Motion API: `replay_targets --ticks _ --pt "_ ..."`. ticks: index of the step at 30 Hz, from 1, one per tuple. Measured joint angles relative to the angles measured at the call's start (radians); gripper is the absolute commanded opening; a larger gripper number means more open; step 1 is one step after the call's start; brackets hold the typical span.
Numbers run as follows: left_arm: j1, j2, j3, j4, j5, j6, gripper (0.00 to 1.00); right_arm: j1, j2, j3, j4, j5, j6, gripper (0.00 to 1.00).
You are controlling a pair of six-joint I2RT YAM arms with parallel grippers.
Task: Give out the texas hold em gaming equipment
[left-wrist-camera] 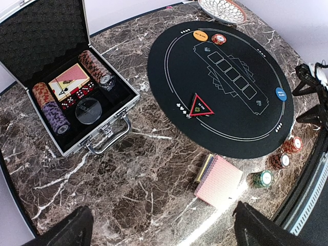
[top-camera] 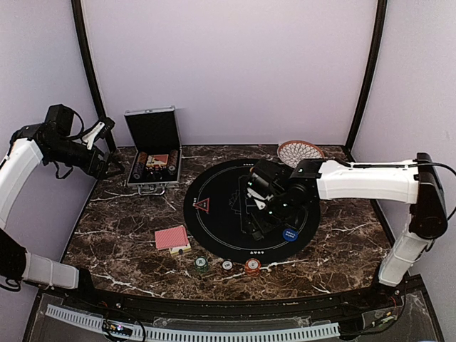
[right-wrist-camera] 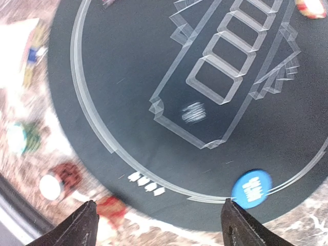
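Note:
A red-backed card deck (top-camera: 172,238) lies on the marble left of the black round mat (top-camera: 214,228); it also shows in the left wrist view (left-wrist-camera: 219,180). Green (top-camera: 201,264), dark brown and orange (top-camera: 251,266) chip stacks stand at the mat's near edge. A blue chip (top-camera: 290,234) and the triangle marker (top-camera: 202,206) lie on the mat. My right gripper (right-wrist-camera: 160,225) is open and empty, low over the mat's near edge beside the blue chip (right-wrist-camera: 251,188). My left gripper (left-wrist-camera: 164,236) is open and empty, raised high near the case.
An open silver case (top-camera: 153,153) with more chips and cards (left-wrist-camera: 72,79) stands at the back left. A woven dish (top-camera: 300,152) sits at the back right. An orange disc (left-wrist-camera: 200,35) and a chip stack (left-wrist-camera: 219,39) lie on the mat's far side.

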Motion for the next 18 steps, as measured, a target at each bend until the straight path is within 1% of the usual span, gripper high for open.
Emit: replay_targets --ticks 8,13,18 --pt "0.0 -0.005 0.003 -0.011 0.001 0.0 0.99 0.111 0.047 0.0 -0.019 -0.085 0.002 0.84" --pt "0.0 -0.014 0.015 -0.018 0.0 0.0 0.99 0.147 0.102 0.0 -0.023 -0.107 -0.009 0.84" --pt "0.0 -0.018 0.015 -0.024 0.0 0.0 0.99 0.169 0.111 0.0 -0.026 -0.114 -0.015 0.83"
